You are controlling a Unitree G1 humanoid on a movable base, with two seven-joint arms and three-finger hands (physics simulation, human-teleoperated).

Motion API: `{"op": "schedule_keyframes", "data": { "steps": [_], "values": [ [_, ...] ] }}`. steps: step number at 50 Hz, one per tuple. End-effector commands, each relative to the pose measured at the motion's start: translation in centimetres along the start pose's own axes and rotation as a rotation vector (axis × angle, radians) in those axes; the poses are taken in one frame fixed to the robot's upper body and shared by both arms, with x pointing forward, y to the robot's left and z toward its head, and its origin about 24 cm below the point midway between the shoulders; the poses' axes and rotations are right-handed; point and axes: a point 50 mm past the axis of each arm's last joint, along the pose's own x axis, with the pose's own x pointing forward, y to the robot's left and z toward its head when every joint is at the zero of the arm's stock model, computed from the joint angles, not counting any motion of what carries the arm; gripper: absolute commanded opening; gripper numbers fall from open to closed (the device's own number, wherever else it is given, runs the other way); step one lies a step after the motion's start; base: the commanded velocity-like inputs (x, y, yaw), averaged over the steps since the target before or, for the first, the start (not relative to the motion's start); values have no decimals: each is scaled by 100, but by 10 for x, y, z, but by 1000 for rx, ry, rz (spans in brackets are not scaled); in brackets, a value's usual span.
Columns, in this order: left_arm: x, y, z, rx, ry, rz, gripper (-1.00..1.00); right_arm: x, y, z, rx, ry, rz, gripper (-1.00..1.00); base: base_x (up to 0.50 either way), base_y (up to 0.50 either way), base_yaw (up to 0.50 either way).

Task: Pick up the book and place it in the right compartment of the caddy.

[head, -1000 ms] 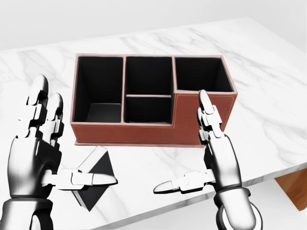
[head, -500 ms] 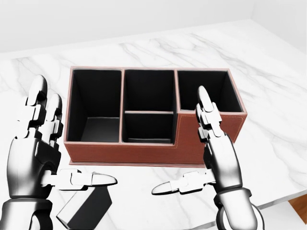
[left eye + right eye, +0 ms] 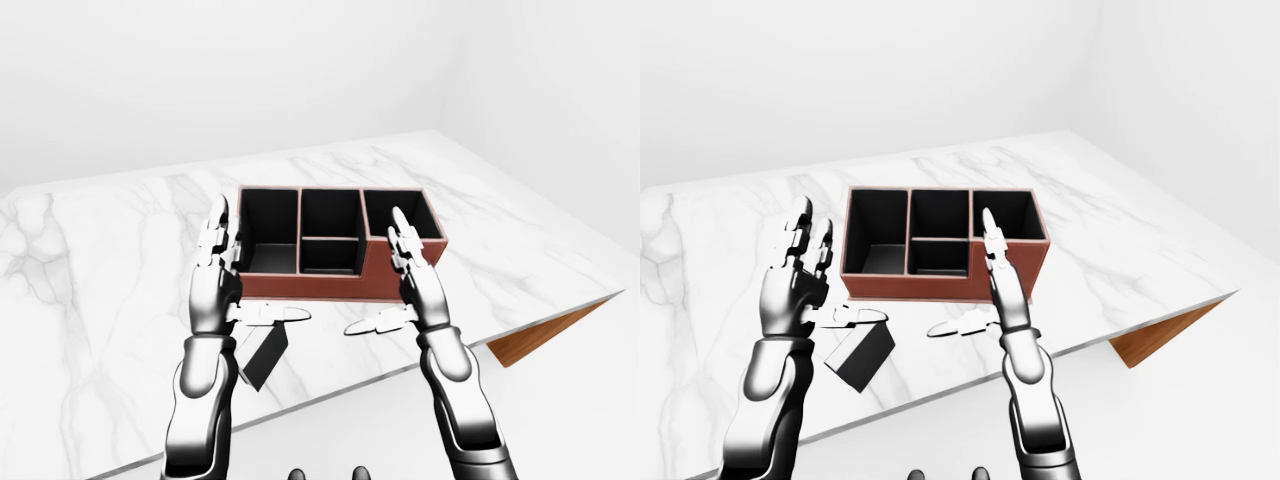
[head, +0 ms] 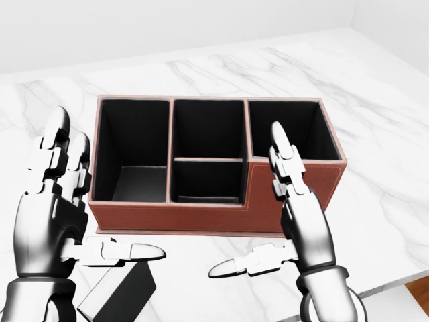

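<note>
Lying flat, book long axis diagonal, lower-left to upper-right; left hand, right hand fingers spread.

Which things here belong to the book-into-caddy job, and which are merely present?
Job:
book, lying on the table below the left hand
caddy, all compartments empty
right hand, open

Merely present:
marble table
</note>
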Motion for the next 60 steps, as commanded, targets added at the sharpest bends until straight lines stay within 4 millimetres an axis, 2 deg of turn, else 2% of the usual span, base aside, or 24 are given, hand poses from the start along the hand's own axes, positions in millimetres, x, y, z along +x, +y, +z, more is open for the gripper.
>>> {"op": "schedule_keyframes", "data": {
  "steps": [1, 28, 45, 56, 60],
  "values": [
    [0, -1, 0, -6, 1, -4, 100, -1, 1, -1, -1, -2, 5, 100, 0, 0, 0],
    [2, -5, 0, -13, -1, -23, 100, 2, 5, 4, -7, -3, 23, 100, 0, 0, 0],
    [-3, -7, 19, -6, -80, -27, 100, 9, 36, -5, -227, -23, 170, 100, 0, 0, 0],
    [-2, -7, 17, -5, -72, -28, 100, 22, 51, 6, -303, -73, 235, 100, 0, 0, 0],
    [-2, -7, 18, -5, -75, -28, 100, 22, 64, 11, -389, -117, 287, 100, 0, 0, 0]
  ]
}}
